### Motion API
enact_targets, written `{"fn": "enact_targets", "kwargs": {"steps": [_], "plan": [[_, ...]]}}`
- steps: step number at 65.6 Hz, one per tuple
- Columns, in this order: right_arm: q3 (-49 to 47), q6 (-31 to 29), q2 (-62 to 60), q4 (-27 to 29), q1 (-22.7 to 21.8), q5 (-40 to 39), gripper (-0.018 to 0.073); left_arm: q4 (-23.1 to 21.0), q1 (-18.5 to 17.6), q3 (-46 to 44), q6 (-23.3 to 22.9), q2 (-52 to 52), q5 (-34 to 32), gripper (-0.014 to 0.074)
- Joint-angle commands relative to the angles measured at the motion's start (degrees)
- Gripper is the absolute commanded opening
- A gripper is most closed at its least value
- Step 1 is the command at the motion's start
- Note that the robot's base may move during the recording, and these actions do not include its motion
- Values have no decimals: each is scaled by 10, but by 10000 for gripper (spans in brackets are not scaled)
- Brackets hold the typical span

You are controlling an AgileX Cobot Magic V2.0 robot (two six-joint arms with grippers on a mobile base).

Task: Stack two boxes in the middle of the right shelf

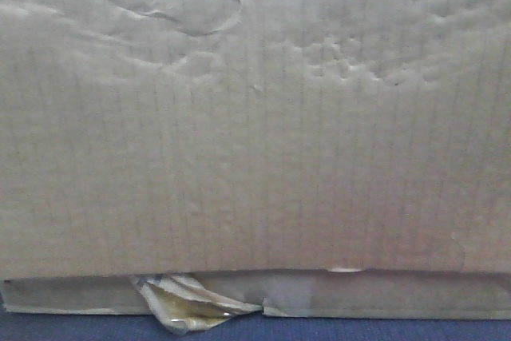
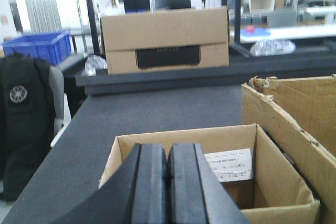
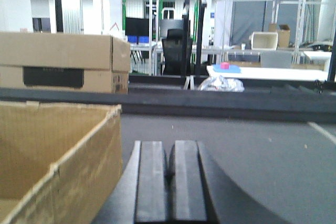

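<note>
One tall box is shown in the front view, set on a flat box whose torn tape is curled outward. The left gripper and the right gripper are clenched, with nothing held. A white label inside an open carton is printed, but its text cannot be read.

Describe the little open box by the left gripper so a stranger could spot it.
On the dark table, at its near end past the shut left gripper, sits a small open cardboard box. Unlike the larger torn-edged box on its right and the closed box at the far end, it shows a white label inside.
</note>
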Motion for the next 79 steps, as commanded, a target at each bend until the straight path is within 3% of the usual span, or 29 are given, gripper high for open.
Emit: {"fn": "enact_targets", "kwargs": {"steps": [1,17,37,42,54,59,68,74,79], "plan": [[-8,-1,17,-5,-2,-35,-168,2,0,-42,-4,52,28,-91],[-8,-1,18,-5,-2,-41,-168,-39,0,-207,-4,252,183,-91],[-8,-1,18,-5,-2,-38,-168,-41,0,-326,-4,411,179,-91],[-8,-1,18,-5,-2,-38,-168,-24,1,-344,-5,445,208,-91],[-8,-1,18,-5,-2,-38,-168,-50,57,-424,9,555,354,-92],[-8,-1,18,-5,-2,-35,-168,-76,87,-450,55,589,382,-92],[-8,-1,18,-5,-2,-29,-168,-164,152,-490,145,646,444,-92],[-8,-1,18,-5,-2,-28,-168,-180,174,-495,150,670,453,-92],[-8,-1,18,-5,-2,-28,-168,-163,183,-495,150,682,444,-92]]}}
